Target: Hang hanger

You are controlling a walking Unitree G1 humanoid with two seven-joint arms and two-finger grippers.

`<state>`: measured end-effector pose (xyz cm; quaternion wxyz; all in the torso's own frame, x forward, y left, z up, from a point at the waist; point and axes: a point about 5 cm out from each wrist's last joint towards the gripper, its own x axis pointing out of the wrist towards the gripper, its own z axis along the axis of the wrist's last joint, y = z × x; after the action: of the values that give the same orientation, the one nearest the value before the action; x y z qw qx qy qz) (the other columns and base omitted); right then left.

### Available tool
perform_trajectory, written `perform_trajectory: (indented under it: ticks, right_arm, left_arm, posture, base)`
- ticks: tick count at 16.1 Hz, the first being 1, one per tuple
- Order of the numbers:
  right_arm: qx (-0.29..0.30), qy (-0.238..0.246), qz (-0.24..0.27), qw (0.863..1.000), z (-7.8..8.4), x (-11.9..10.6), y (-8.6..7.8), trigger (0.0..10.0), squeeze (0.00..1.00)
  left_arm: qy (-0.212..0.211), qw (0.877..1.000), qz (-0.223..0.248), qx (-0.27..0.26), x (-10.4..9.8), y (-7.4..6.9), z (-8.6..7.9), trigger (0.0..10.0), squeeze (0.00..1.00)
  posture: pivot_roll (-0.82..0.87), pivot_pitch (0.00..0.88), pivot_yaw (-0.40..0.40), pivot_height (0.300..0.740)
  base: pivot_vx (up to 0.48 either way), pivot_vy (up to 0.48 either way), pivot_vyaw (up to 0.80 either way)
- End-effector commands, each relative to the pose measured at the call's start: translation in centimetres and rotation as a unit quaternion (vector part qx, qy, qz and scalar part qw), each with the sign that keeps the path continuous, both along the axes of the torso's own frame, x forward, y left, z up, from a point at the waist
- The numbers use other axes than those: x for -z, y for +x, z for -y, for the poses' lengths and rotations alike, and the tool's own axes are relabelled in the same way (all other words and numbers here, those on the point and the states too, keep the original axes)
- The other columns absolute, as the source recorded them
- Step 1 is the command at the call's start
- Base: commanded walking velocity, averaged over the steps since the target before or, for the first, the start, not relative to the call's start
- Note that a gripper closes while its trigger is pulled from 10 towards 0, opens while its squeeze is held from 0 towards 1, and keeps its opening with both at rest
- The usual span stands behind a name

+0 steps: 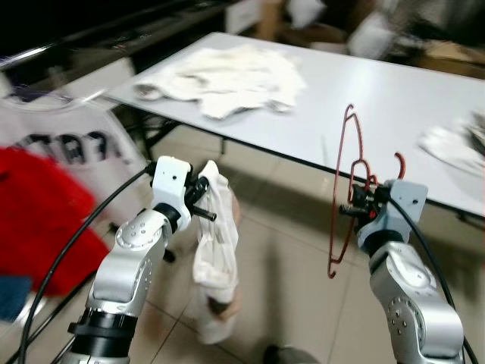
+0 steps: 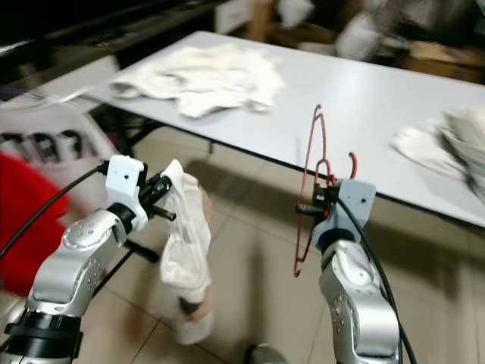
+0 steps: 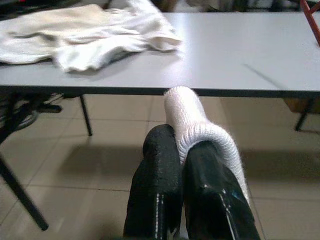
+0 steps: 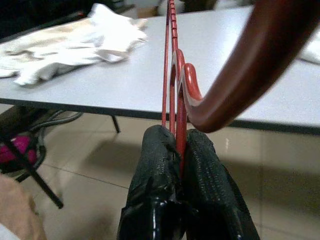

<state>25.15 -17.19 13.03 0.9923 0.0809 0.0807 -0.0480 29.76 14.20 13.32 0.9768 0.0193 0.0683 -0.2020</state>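
Wrist views: right tool [image 4: 181,150] clamped on thin red hanger [image 4: 172,75]; left tool [image 3: 186,150] pinching ribbed white cloth [image 3: 192,120].

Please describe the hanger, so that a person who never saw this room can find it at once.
Look in front of the white table, over the tiled floor. The right hand is shut on the hanger, held upright. It is thin and red; nearby are white cloth and silver arms.

Red hanger [image 1: 345,197]: thin, smooth, glossy plastic, ridged along one bar. Left tool [image 3: 186,165] and right tool [image 4: 182,145]: black fingers, pebbly rubbery texture, shiny lower down. White sock-like cloth [image 1: 214,258]: soft ribbed knit. Surface [image 1: 364,98]: smooth matt pale laminate. Floor [image 1: 280,258]: glossy tile.
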Motion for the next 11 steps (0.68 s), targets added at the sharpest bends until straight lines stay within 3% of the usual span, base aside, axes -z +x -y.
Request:
perform_trajectory:
  ticks: [1,6,11]
  right_arm:
    - [0.005,-0.002,-0.004,1.000,0.19,-0.17,-0.19,10.0,0.00]
    - [0.009,-0.027,-0.020,0.999,0.42,0.12,-0.34,10.0,0.00]
    - [0.004,-0.020,-0.022,1.000,0.03,0.04,-0.20,10.0,0.00]
  left_arm:
    - [0.000,1.000,0.009,0.011,-0.57,0.15,0.24,10.0,0.00]
    - [0.003,1.000,0.011,0.017,-0.64,0.19,0.28,10.0,0.00]
    - [0.007,1.000,0.015,0.022,-0.65,0.04,0.32,10.0,0.00]
  posture:
    - [-0.14,0.000,0.048,0.740]
    - [-0.14,0.000,0.052,0.740]
    - [-0.13,0.000,0.041,0.740]
  base:
    - [0.000,0.000,-0.80]
    - [0.000,0.000,-0.79]
    - [0.000,0.000,-0.78]
